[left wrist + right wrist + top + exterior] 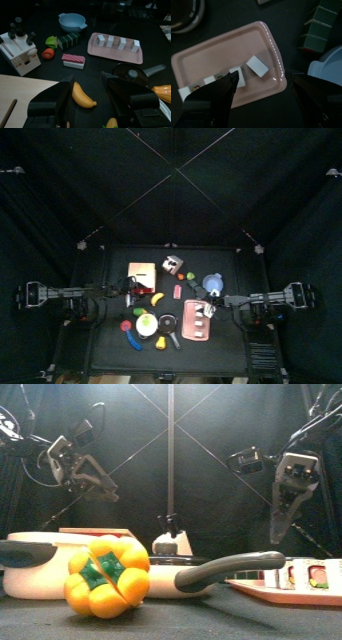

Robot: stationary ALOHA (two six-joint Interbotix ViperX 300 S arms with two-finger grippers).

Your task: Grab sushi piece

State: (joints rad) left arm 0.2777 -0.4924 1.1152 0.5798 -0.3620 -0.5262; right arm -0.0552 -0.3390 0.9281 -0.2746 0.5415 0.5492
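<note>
Several sushi pieces (256,66) stand in a row on a pink tray (218,50). The tray also shows in the top view (198,320), the left wrist view (100,50) and at the right of the front view (267,590). My right gripper (266,77) hangs open above the tray, apart from the sushi; it also shows in the top view (231,304). A red-and-white sushi piece (73,60) lies loose on the table. My left gripper (87,87) is open and empty above a banana (83,95), left of the tray in the top view (118,293).
A black pan (137,75), a yellow pepper (107,576), a blue bowl (72,21), a white knife block (19,47), green pieces (63,41), an orange-red piece (48,53) and a wooden board (20,95) crowd the table around the tray.
</note>
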